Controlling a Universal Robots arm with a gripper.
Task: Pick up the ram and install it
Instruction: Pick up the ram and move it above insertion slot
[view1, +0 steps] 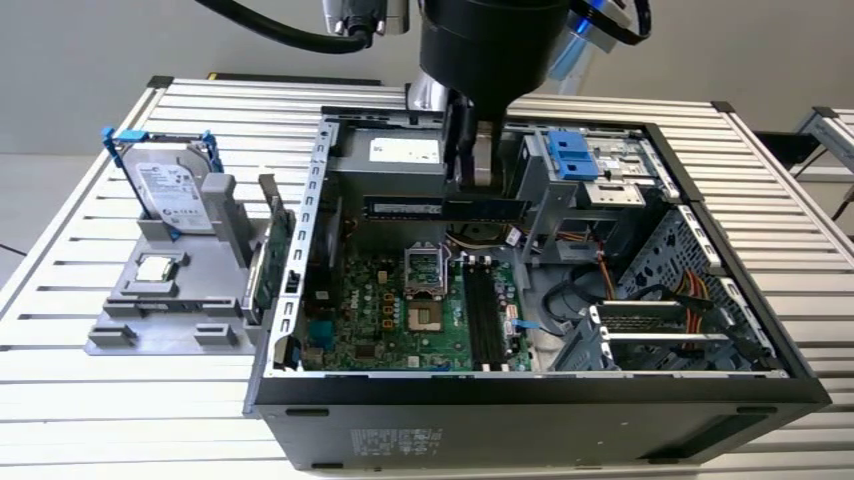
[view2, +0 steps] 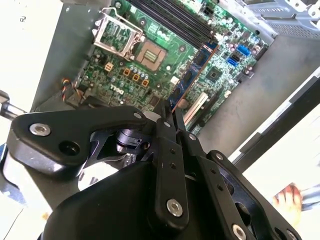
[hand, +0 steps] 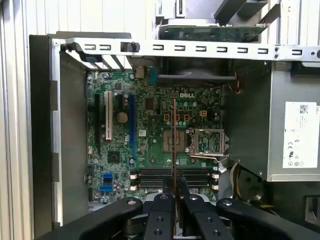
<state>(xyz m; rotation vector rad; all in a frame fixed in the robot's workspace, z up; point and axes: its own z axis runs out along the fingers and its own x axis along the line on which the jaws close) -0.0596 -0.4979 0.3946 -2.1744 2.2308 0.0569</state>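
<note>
Ram (view1: 407, 208) clamped edgewise in the closed end effector (view1: 474, 188), aloft over the motherboard (view1: 374, 310) inside the open case (view1: 534, 400)

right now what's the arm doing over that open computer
The arm's black gripper is shut on the long, flat dark ram stick, holding it on edge above the green motherboard inside the open black computer case. The stick is not yet in the black memory slots.
</note>
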